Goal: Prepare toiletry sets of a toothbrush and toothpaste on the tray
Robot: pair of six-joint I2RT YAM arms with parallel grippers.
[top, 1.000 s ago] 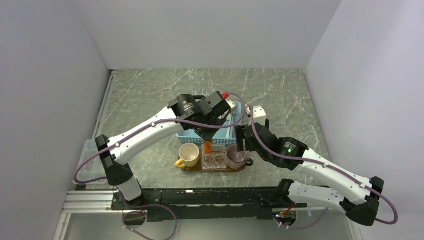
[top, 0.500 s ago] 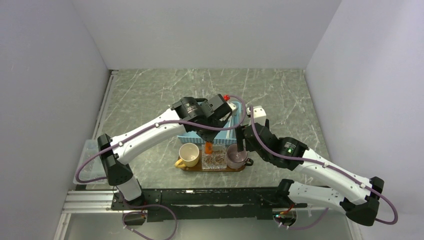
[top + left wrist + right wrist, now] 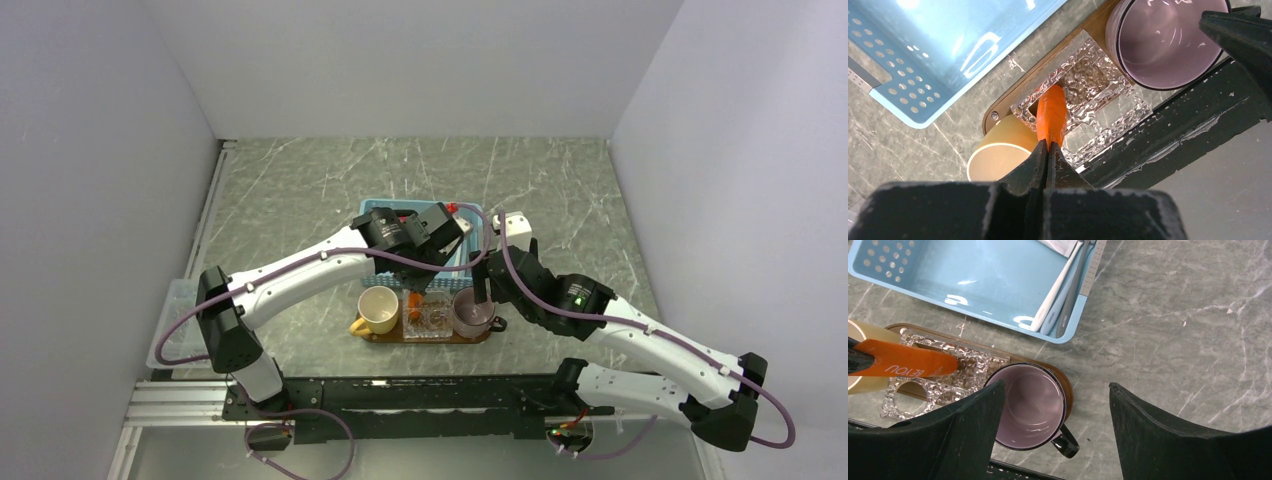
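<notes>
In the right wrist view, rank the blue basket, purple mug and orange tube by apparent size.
Largest to smallest:
1. blue basket
2. purple mug
3. orange tube, though its end is cut off at the frame edge

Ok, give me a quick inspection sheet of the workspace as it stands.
Surface: grey marbled table, no spills seen.
Job's things: orange tube held with its end over the glass holder on the tray; brushes lie in the blue basket.
Clutter: yellow cup and purple mug, both on the tray.
Tools: left tool shut on the orange tube; right tool open above the purple mug.
Cables: purple cables, no snag seen.
Surroundings: white walls; clear plastic bin at the table's left edge, black rail along the front.
</notes>
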